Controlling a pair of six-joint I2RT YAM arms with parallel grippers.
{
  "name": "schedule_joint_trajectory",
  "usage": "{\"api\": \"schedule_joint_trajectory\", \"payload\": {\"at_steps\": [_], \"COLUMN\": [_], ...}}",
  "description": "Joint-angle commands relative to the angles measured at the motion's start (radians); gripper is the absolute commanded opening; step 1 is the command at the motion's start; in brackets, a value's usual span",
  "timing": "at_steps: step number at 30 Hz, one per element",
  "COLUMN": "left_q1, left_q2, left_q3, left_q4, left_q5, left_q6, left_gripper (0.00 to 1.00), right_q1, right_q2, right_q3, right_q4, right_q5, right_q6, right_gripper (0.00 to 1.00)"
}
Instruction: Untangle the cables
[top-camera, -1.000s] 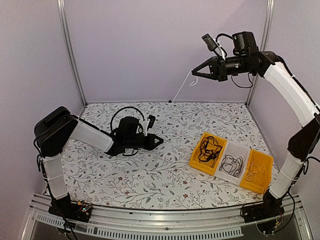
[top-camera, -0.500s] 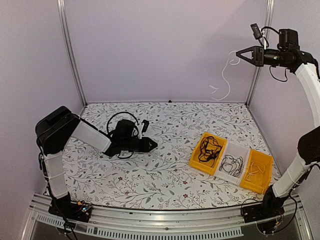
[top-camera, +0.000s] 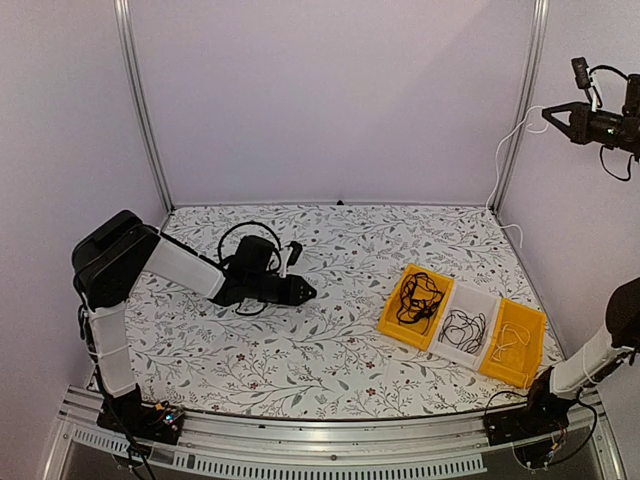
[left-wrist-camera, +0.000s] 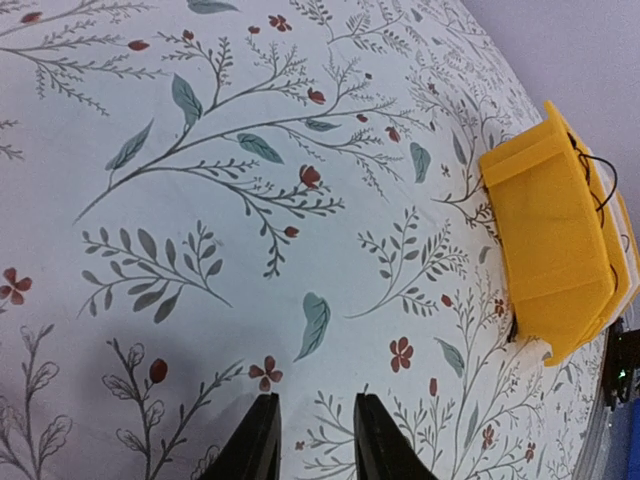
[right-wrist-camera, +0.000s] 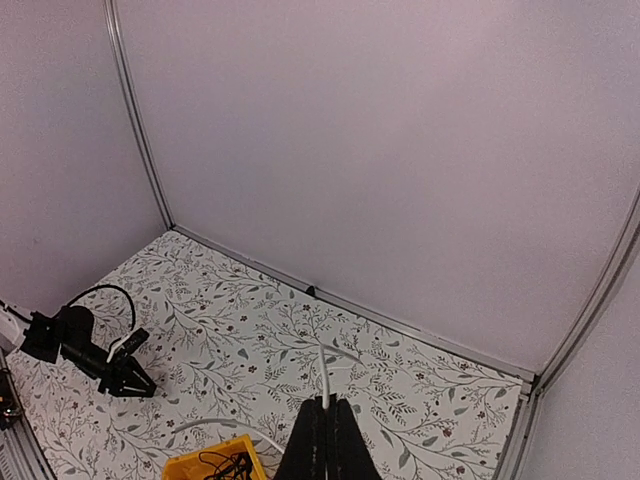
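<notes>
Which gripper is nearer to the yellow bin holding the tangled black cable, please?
Left. The left gripper sits low over the table, left of the yellow bin; the right gripper is raised high behind it, shut on the white cable.

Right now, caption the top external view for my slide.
Right gripper raised high, shut on a dangling white cable; left gripper open low over the table; other cables lie in three bins.

The right arm (top-camera: 596, 352) is cut off at the top view's right edge. In the right wrist view, the yellow bin (right-wrist-camera: 178, 466) is clipped — bottom edge.
</notes>
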Motion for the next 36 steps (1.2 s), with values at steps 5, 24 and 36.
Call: {"api": "schedule_joint_trajectory", "payload": {"at_steps": [5,24,36], "left_q1": [0.010,0.041,0.070], "left_q2": [-0.026,0.021,0.038], "left_q3": [0.044,0.115,0.107], "left_q4": [-0.089,-0.157,-0.148], "left_q5": [0.038,0.094,0.110], "left_q6": [0.054,0.093,0.095], "left_gripper": [0.29,0.29,0.29], "right_q1": [-0.025,-0.026,-0.025], "right_q2": [-0.140,-0.297,-0.433], "right_q3": [-0.142,-0.189,-0.435], "right_q4": [-0.174,-0.498,-0.499], "right_q5": [0.113,0.506,0.650], "right_q6": [-0.221,-0.717,-0.920], "right_gripper": [0.00,0.00,0.00]}}
